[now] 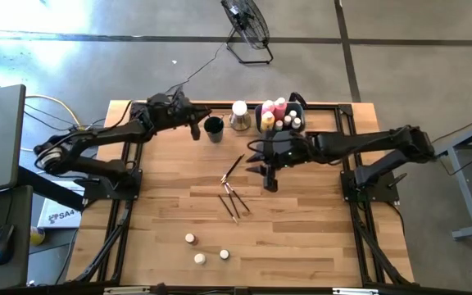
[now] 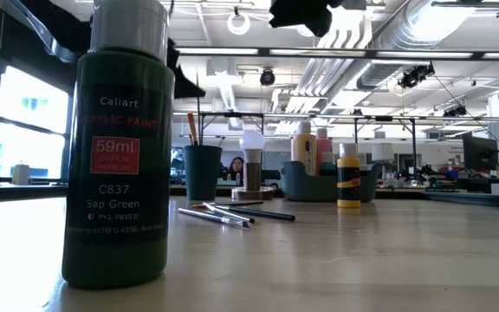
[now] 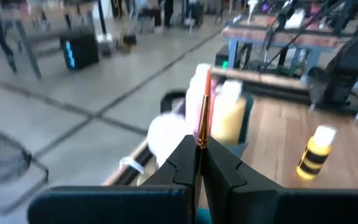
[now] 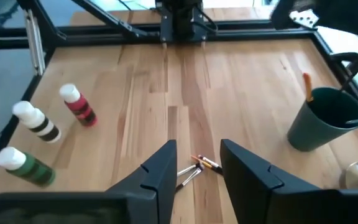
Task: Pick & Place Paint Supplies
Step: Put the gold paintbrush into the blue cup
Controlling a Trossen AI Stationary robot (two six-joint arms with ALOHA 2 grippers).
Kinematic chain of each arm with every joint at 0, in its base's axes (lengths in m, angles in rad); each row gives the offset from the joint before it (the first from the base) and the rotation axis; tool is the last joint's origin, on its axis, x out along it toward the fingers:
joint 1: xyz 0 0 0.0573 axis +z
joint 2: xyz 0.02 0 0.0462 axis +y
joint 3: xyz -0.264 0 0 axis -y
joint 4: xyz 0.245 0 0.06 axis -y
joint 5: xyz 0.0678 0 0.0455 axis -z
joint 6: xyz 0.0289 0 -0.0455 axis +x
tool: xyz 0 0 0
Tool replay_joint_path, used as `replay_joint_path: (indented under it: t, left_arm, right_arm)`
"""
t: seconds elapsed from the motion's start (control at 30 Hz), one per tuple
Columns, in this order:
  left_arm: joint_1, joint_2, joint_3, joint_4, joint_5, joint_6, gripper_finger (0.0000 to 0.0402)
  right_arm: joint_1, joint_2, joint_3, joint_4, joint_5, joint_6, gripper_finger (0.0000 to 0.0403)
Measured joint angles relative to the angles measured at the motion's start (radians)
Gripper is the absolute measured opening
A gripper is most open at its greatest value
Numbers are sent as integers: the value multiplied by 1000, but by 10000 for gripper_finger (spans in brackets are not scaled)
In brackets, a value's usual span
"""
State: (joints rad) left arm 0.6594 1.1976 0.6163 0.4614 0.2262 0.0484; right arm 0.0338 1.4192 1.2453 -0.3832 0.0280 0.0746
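My left gripper (image 1: pixel 193 127) hangs just left of the dark cup (image 1: pixel 214 129), shut on a thin brush (image 3: pixel 201 118). One brush (image 4: pixel 307 87) stands in the cup (image 4: pixel 322 121). My right gripper (image 1: pixel 269 176) is open above the table's middle, over loose brushes (image 4: pixel 199 167) that lie flat on the wood (image 1: pixel 229 201). The grey-blue bin (image 1: pixel 283 115) at the far edge holds pink and yellow bottles. A yellow bottle (image 2: pixel 347 176) stands beside it. Three white-capped bottles stand near the front edge: green (image 2: pixel 119 147), red (image 4: pixel 79 106) and black-and-white (image 4: pixel 39 122). My left gripper pinches the brush's handle between its two shut fingers (image 3: pixel 182 158). The brush stands across the fingers, and its orange-banded end (image 3: pixel 201 127) sticks up above the fingertips. The brush is lifted clear of the table and held close to upright.
A white round-topped object (image 1: pixel 239 115) stands between the cup and the bin. One more brush (image 1: pixel 233 167) lies aslant left of my right gripper. Bare wood lies between the loose brushes and the front bottles (image 1: pixel 200 258). A fan (image 1: pixel 248 29) stands on the floor beyond the table.
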Motion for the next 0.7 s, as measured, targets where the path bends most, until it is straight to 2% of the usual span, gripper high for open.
replay_joint_path:
  t: [0.43, 0.7]
  left_arm:
    - [23, 238, 0, 132, -18, -12, 6]
    - [23, 322, 0, 154, -35, -28, 6]
  right_arm:
    - [-1, 46, 0, 22, -4, 7, 112]
    - [-1, 46, 0, 29, -5, 8, 111]
